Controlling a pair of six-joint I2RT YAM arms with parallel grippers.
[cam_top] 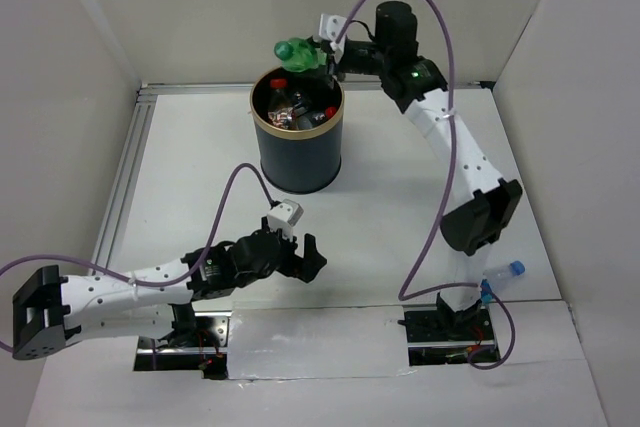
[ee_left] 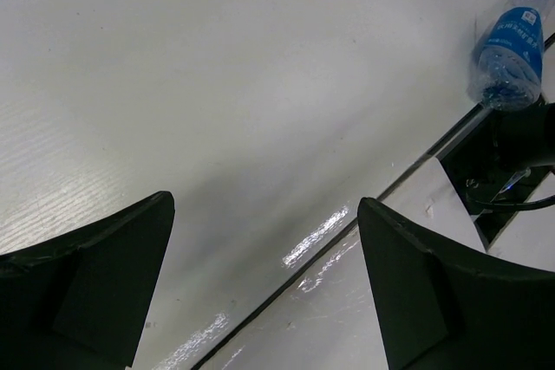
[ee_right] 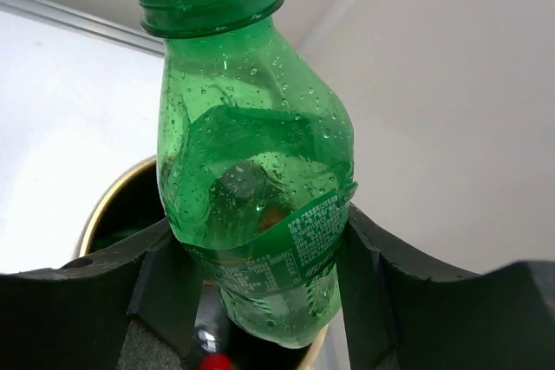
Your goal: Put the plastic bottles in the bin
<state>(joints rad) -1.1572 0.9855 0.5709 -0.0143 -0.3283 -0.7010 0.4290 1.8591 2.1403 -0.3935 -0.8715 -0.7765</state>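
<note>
The dark navy bin (cam_top: 297, 162) with a gold-tan rim stands at the back middle of the table and holds several bottles with red caps. My right gripper (cam_top: 322, 55) is shut on a green bottle (cam_top: 299, 51) and holds it just above the bin's far rim. In the right wrist view the green bottle (ee_right: 256, 179) sits between both fingers, with the bin rim (ee_right: 108, 197) below. A clear bottle with a blue cap and label (cam_top: 503, 274) lies by the right arm's base; it also shows in the left wrist view (ee_left: 512, 49). My left gripper (cam_top: 305, 257) is open and empty, low over the table.
White walls enclose the table on the left, back and right. A metal rail (cam_top: 125, 172) runs along the left edge. Purple cables loop from both arms. Dark base cut-outs (cam_top: 445, 332) lie at the near edge.
</note>
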